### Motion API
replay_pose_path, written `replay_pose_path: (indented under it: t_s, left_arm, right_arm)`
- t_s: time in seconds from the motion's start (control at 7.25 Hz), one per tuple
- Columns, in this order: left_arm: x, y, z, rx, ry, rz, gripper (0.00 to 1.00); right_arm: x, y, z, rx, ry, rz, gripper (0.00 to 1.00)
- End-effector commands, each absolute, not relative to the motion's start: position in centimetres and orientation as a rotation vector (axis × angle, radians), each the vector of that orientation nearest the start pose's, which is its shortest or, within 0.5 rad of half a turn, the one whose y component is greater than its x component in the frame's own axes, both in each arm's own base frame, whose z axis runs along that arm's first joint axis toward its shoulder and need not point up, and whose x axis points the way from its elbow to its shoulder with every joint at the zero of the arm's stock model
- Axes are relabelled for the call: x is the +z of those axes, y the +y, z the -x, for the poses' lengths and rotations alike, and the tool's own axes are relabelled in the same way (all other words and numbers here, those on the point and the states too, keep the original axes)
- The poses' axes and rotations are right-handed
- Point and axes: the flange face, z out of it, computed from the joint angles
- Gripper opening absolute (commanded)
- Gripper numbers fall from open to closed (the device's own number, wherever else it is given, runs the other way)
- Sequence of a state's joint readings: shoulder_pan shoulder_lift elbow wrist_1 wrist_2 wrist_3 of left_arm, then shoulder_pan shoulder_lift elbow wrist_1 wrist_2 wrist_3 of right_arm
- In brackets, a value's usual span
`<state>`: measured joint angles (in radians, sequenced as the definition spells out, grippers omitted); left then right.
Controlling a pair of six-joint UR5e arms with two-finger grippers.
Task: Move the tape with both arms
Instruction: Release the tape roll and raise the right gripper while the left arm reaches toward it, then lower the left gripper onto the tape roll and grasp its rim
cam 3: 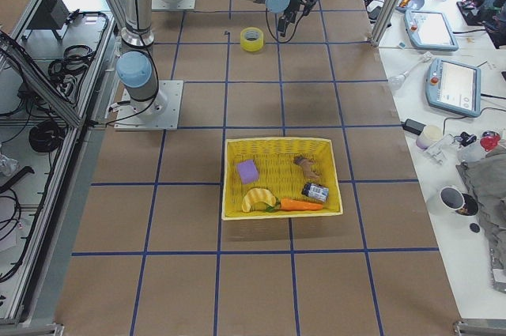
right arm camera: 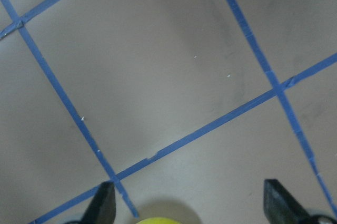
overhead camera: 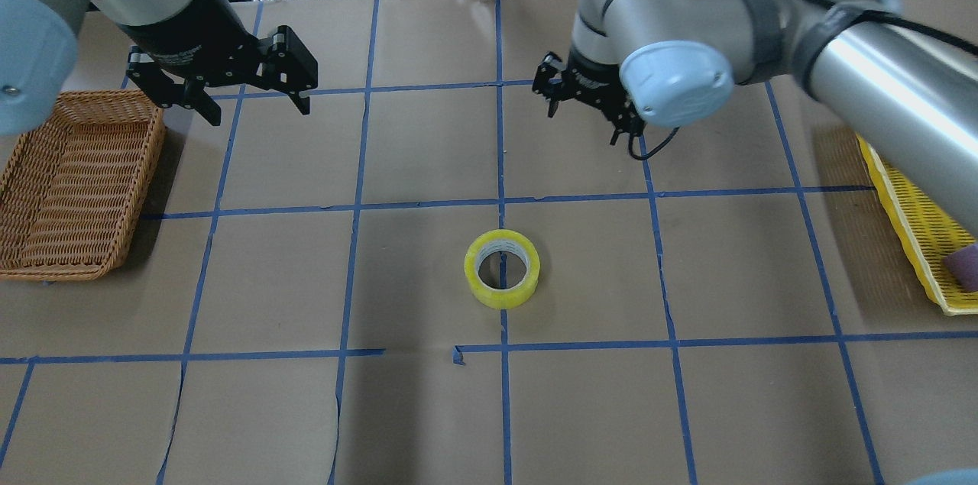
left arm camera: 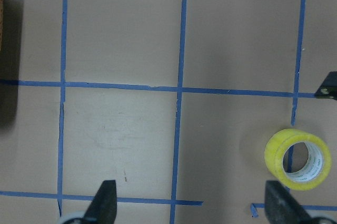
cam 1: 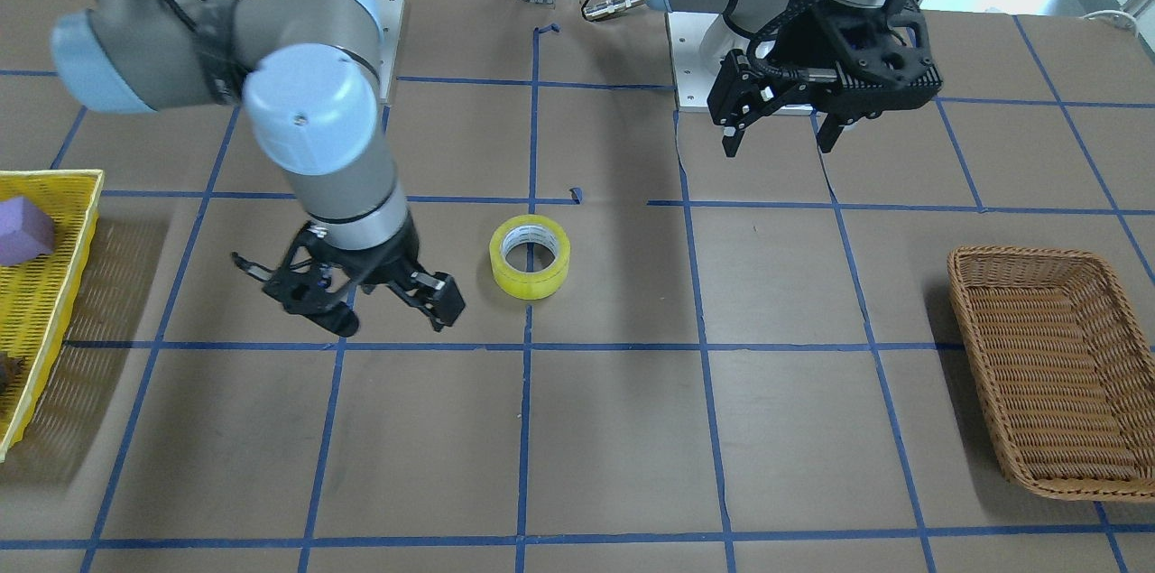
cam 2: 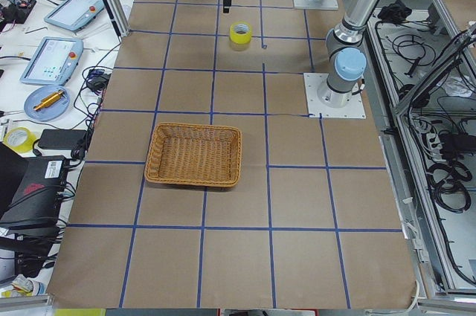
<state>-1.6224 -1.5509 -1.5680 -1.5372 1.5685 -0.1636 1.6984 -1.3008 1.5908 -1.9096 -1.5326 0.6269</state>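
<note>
The yellow tape roll (cam 1: 530, 257) lies flat on the brown table near its centre, with its pale core facing up. It also shows in the overhead view (overhead camera: 502, 269) and the left wrist view (left arm camera: 298, 158). My right gripper (cam 1: 394, 320) is open and empty. It hovers beside the roll on the robot's right and apart from it; overhead it sits beyond the roll (overhead camera: 582, 126). Only a yellow sliver of the roll (right arm camera: 163, 220) shows at the bottom edge of the right wrist view. My left gripper (overhead camera: 257, 112) (cam 1: 779, 147) is open, empty and raised, far from the roll.
A wicker basket (overhead camera: 69, 187) stands on the robot's left side (cam 1: 1056, 374). A yellow tray (cam 3: 277, 142) on the robot's right holds a purple block (cam 3: 247, 171) and other small items. Blue tape lines grid the table.
</note>
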Motion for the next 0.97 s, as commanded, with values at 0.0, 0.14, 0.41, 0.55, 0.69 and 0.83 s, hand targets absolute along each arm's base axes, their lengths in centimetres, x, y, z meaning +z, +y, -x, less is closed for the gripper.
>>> replay_pose_path:
  t_s: [0.0, 0.14, 0.41, 0.55, 0.69, 0.83]
  left_arm:
    - [44.2, -48.5, 22.6, -0.016, 3.139, 0.272, 1.00]
    - [39.8, -48.2, 26.3, -0.064, 3.146, 0.321, 1.00]
    - [31.8, -44.3, 33.8, 0.011, 3.138, 0.276, 1.00]
    - [28.3, -43.5, 34.1, 0.105, 3.106, 0.230, 1.00]
    - [26.0, -43.6, 34.1, 0.160, 3.083, 0.223, 1.00]
    - [24.7, -44.4, 34.4, 0.127, 3.089, 0.219, 1.00]
  right_arm:
    - [43.5, -53.5, -14.8, -0.017, 3.058, -0.641, 1.00]
    - [46.9, -50.9, -14.7, -0.079, 3.081, -0.582, 1.00]
    - [49.0, -49.5, -15.0, -0.135, 3.095, -0.365, 1.00]
    - [49.7, -48.8, -15.3, -0.139, 3.068, -0.319, 1.00]
    - [50.3, -48.4, -15.2, -0.115, 3.077, -0.261, 1.00]
    - [50.1, -47.6, -15.3, -0.100, 3.084, -0.237, 1.00]
